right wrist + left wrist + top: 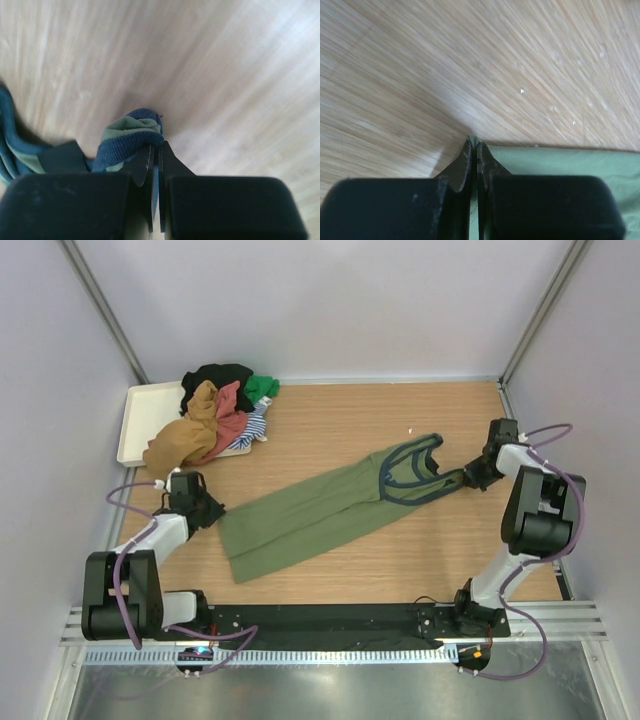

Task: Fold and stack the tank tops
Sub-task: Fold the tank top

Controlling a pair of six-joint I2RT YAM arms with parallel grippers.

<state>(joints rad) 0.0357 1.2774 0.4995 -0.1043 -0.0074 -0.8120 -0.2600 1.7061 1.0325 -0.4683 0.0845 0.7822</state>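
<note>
Left tool (474, 150) pinches a hem corner of the green tank top (310, 510); right tool (156, 150) clamps its navy strap (131, 142), low over the tabletop (400, 560).

Olive tank top (310, 512) flat, diagonal; others (215, 420) heaped

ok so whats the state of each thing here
green top, stretched out long and flat, pinched at both ends
left tool, shut on green top
right tool, shut on green top
pile, crumpled heap of unfolded tops, lying partly on the tray
tray, flat, its right part covered by the pile
</note>
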